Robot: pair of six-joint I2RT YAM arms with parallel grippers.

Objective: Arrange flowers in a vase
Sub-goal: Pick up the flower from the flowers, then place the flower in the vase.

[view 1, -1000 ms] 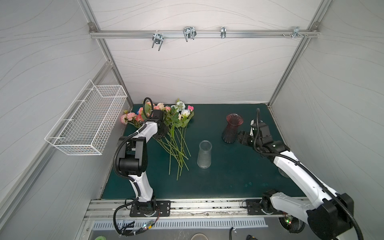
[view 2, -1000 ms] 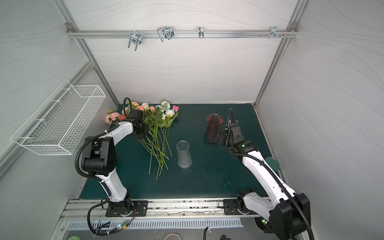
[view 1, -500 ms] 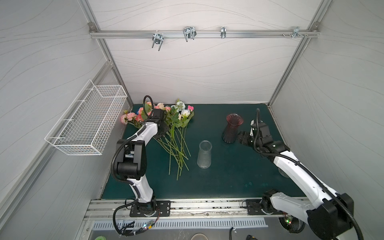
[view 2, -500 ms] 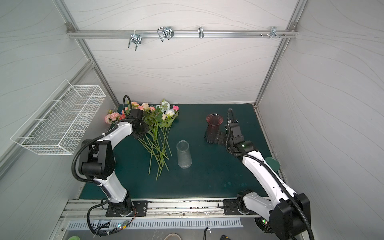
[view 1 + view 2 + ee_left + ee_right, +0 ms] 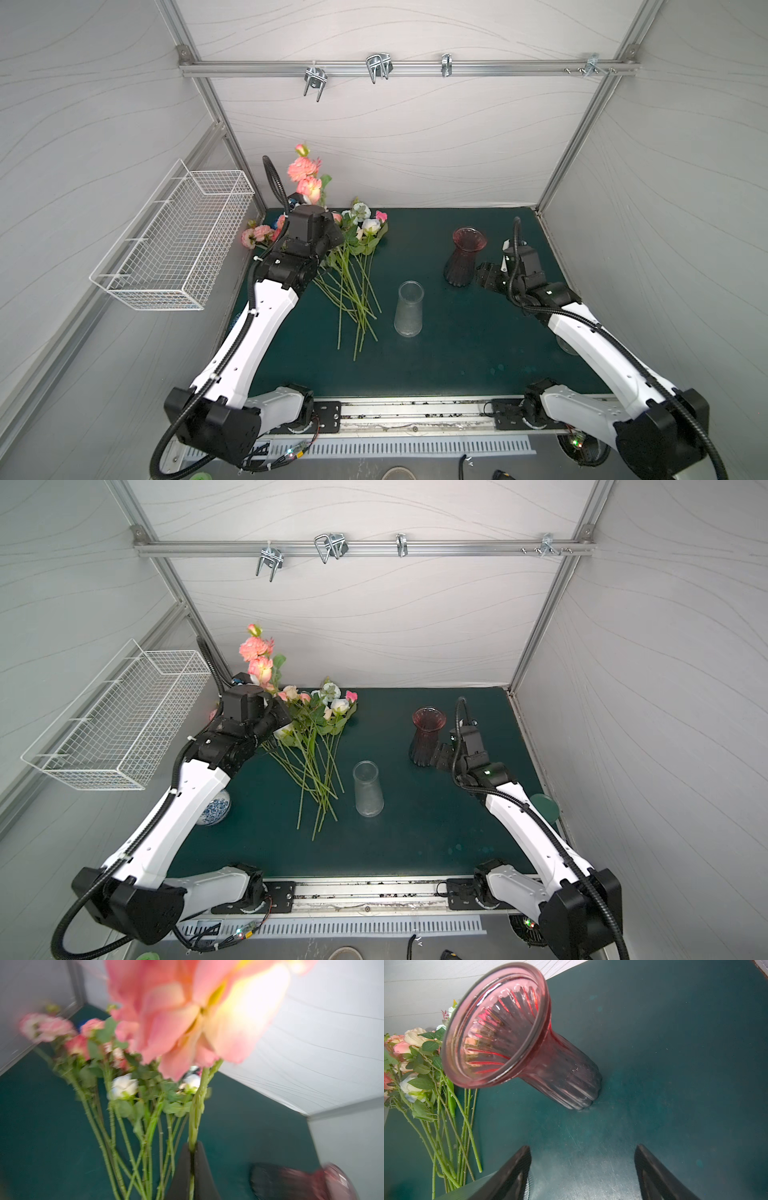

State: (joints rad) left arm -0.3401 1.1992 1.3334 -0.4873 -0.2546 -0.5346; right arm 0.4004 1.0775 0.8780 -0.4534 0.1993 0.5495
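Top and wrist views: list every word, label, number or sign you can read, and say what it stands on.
None can be read.
The red vase, the clear glass vase, the wire basket and the flowers bear no writing.
The blue marks on the white vase look like a pattern, not letters.

Glass between flowers and vase
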